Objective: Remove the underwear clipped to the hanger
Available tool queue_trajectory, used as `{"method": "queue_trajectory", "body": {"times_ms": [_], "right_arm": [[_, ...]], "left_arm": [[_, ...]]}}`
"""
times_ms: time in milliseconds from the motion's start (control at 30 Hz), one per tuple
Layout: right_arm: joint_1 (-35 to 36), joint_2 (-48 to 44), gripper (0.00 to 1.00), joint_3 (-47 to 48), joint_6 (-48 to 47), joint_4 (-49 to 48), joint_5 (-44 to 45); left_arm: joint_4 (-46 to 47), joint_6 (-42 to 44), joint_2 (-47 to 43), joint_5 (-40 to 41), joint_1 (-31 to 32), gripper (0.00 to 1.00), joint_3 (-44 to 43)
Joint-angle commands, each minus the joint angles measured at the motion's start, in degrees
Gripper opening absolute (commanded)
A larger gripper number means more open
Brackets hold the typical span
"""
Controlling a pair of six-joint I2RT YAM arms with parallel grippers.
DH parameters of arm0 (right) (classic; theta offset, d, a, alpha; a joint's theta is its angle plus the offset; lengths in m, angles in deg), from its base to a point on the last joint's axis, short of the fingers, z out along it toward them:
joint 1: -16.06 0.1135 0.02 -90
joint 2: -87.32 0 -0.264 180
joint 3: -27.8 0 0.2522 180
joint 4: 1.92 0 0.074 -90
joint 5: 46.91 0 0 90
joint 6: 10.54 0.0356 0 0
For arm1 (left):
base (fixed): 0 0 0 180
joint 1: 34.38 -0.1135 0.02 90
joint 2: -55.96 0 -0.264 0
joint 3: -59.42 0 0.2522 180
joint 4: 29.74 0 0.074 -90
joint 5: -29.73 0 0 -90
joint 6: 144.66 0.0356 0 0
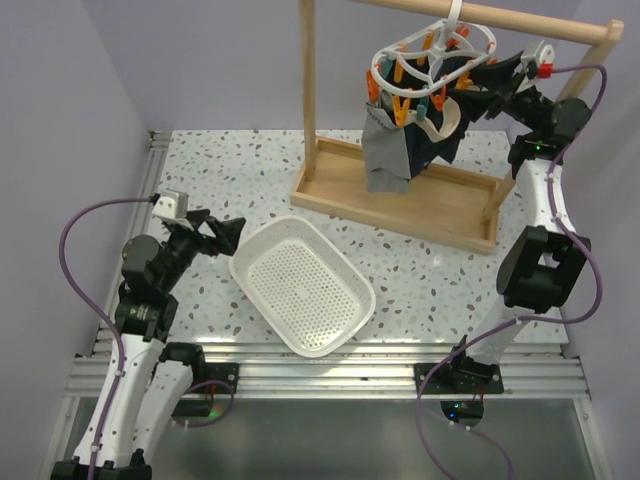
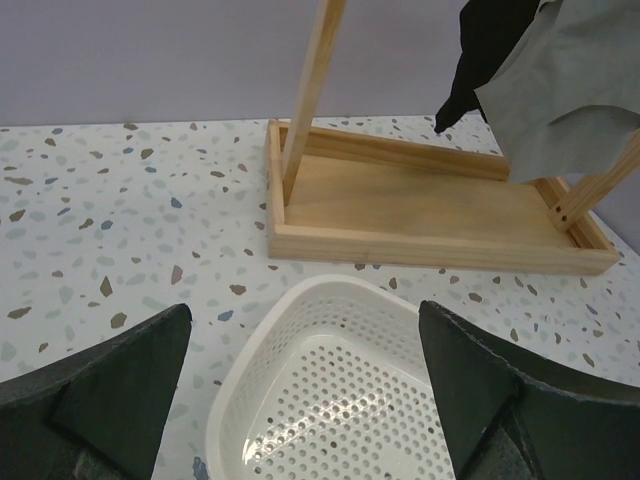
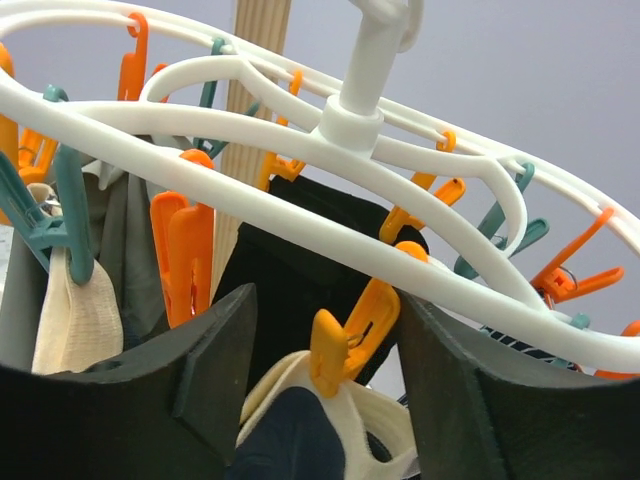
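Observation:
The white oval hanger (image 1: 470, 62) hangs by its hook from the wooden rail, with orange and teal clips under it. Underwear hangs from the clips: a grey piece (image 1: 385, 150) and a navy one with a beige waistband (image 1: 440, 125). My right gripper (image 1: 487, 85) is up at the hanger's right side. In the right wrist view the hanger (image 3: 300, 150) fills the top, and my right gripper (image 3: 325, 295) stands open around an orange clip (image 3: 350, 335) that pinches the beige waistband (image 3: 285, 395). The right finger (image 3: 470, 390) touches the clip; the left finger stands apart. My left gripper (image 1: 225, 235) is open and well above the table.
A white perforated basket (image 1: 250, 268) lies on the table in front of my left gripper (image 2: 305, 310), its rim (image 2: 262, 338) below the fingers. The wooden rail frame's tray base (image 1: 440, 205) stands behind it, with an upright post (image 1: 308, 90). Purple walls close in both sides.

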Motion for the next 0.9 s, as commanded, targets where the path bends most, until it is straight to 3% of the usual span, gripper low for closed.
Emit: {"method": "queue_trajectory", "body": {"times_ms": [0, 467, 500, 533, 633, 800, 867], "right_arm": [[0.33, -0.41, 0.59, 1.66, 1.15, -3.0, -1.04], [0.33, -2.6, 0.08, -1.24, -0.61, -1.95, -1.04], [0.33, -2.86, 0.09, -1.42, -0.78, -1.86, -1.04], [0.33, -3.22, 0.21, -1.68, -0.7, -1.86, -0.95], [0.33, -3.92, 0.41, -2.74, -0.79, -1.77, -1.03], [0.33, -7.25, 0.63, -6.07, -2.1, -0.2, -2.44], [0.24, -9.97, 0.82, -7.92, -5.59, 2.52, -2.7]], "left_arm": [[1.96, -1.53, -0.58, -0.98, -0.33, 1.0, -1.08], [1.7, -2.5, -1.46, -1.07, -0.33, 1.0, -1.43], [1.7, -2.59, -1.46, -1.07, -0.33, 1.0, -1.44], [1.78, -2.67, -1.55, -1.07, -0.33, 1.0, -1.44], [1.7, -3.11, -1.73, -1.16, -0.33, 1.0, -1.52], [1.96, -3.99, -1.99, -1.33, -0.33, 1.0, -1.44], [2.05, -4.25, -2.17, -1.42, -0.33, 1.0, -1.44]]}}
